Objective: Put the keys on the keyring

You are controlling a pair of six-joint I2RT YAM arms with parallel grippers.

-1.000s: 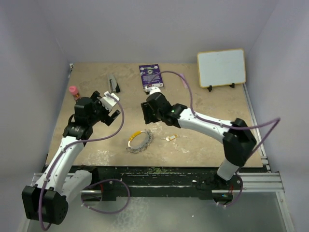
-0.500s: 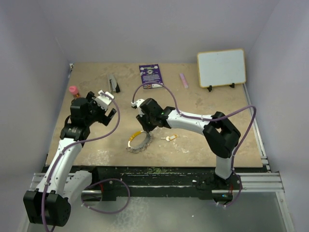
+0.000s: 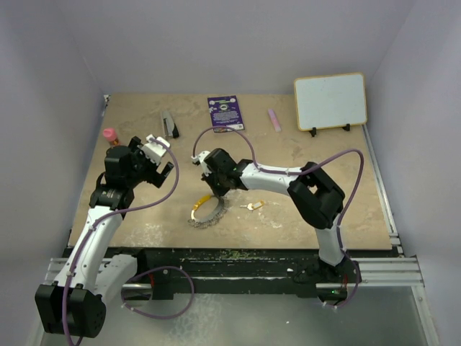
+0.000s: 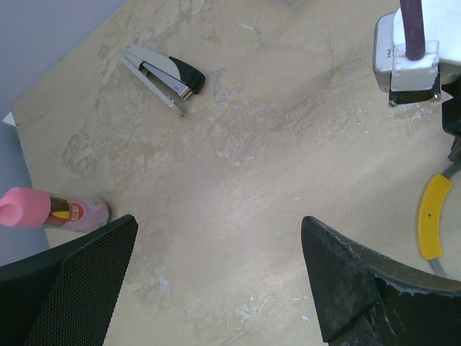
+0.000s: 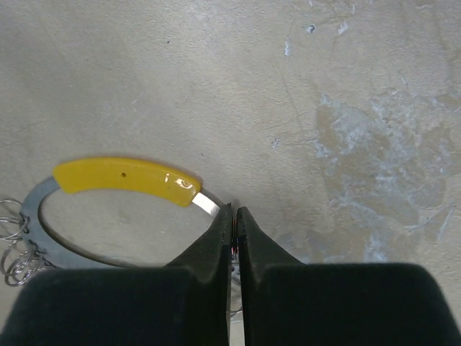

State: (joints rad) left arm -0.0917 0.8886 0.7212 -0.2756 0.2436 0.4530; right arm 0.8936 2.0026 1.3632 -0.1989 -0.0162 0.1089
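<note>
Looking down from the top camera, the left gripper (image 3: 165, 159) hung wide open at the frame's left, near a grey-and-black metal stapler (image 3: 169, 125). The right gripper (image 3: 213, 193) sat low at the thin silvery metal keyring (image 3: 208, 214) in the centre, with a tiny yellow-headed silver key (image 3: 252, 206) just to its right.

On the left wrist view, the black fingers (image 4: 72, 281) stood far apart above the tan tabletop (image 4: 238, 180).

On the right wrist view, the jaws were nearly closed, seemingly pinching the keyring's band at lower centre.

Beige table (image 3: 324, 187): keyring (image 3: 216, 216), key (image 3: 253, 206), stapler (image 3: 169, 125), pink bottle (image 3: 109, 135), purple card (image 3: 225, 112), whiteboard (image 3: 330, 101).
</note>
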